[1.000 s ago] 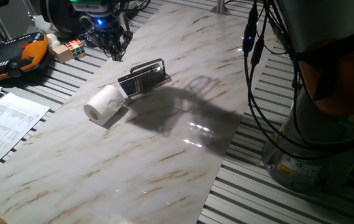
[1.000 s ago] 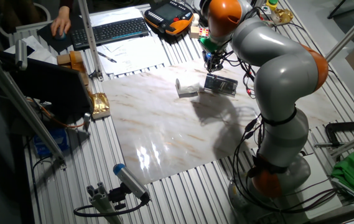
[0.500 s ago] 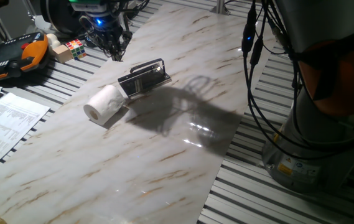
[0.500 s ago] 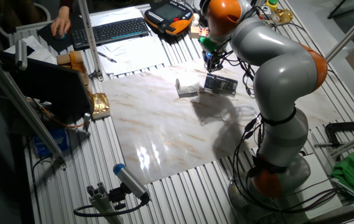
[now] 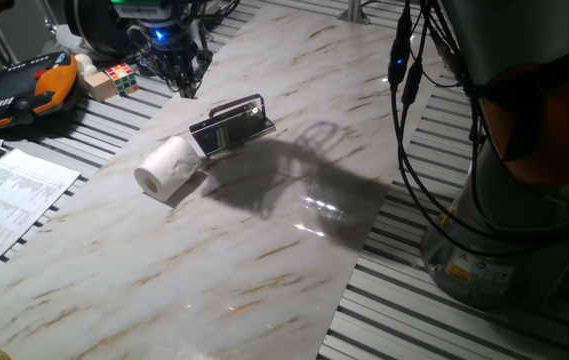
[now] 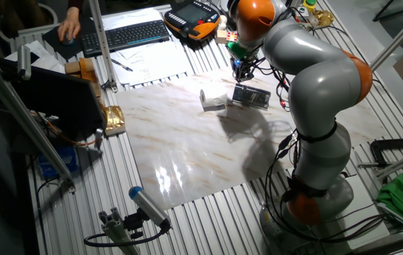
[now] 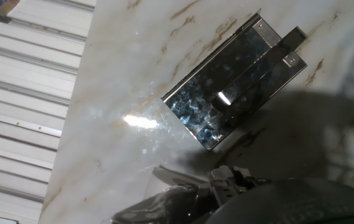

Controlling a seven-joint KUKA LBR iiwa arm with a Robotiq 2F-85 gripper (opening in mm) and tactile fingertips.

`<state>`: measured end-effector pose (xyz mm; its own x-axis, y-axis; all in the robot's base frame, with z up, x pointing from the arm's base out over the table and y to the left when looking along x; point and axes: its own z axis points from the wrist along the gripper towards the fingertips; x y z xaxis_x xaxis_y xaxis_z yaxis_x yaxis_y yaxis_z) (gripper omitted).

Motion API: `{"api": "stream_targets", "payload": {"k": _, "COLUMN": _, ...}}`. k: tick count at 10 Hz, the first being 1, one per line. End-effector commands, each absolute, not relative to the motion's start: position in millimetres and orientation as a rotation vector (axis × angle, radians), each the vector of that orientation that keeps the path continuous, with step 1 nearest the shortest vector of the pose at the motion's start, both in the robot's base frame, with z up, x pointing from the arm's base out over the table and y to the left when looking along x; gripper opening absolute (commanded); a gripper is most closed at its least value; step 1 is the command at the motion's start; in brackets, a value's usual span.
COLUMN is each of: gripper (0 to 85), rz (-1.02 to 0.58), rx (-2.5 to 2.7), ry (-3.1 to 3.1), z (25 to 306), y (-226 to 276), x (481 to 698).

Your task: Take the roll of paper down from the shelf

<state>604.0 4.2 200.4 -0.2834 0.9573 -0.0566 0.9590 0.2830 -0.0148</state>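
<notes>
The white roll of paper (image 5: 169, 168) lies on its side on the marble table (image 5: 264, 260), touching the left end of the shelf (image 5: 232, 125), not on it. The shelf is a small shiny metal rack with a silver wire rail. Both also show in the other fixed view, the roll (image 6: 212, 100) left of the shelf (image 6: 251, 96). My gripper (image 5: 182, 82) hangs empty high over the table, by the shelf's left end and apart from the roll, and its fingers are shut. The hand view looks down on the shelf (image 7: 232, 87); the roll is not clear there.
A black-and-orange case (image 5: 24, 88), a colour cube (image 5: 121, 75) and a wooden block stand off the table's far left. Printed sheets (image 5: 4, 200) lie at the left. The arm's base (image 5: 504, 230) and hanging cables (image 5: 409, 120) stand at the right.
</notes>
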Motion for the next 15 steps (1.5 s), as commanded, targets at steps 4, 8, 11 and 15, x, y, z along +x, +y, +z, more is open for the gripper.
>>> {"api": "stream_targets", "payload": {"k": 4, "gripper": 0.7, "rz": -0.082, "rx": 1.865, "ry": 2.487, "z": 200.2, "y": 4.5, "x": 604.3}}
{"api": "stream_targets", "payload": {"k": 8, "gripper": 0.7, "rz": -0.071, "rx": 1.862, "ry": 2.491, "z": 200.1, "y": 4.3, "x": 604.5}}
{"api": "stream_targets", "payload": {"k": 11, "gripper": 0.7, "rz": -0.067, "rx": 1.868, "ry": 2.491, "z": 199.8, "y": 4.6, "x": 604.9}}
{"api": "stream_targets", "payload": {"k": 15, "gripper": 0.7, "rz": -0.069, "rx": 1.865, "ry": 2.492, "z": 199.7, "y": 4.9, "x": 605.1}}
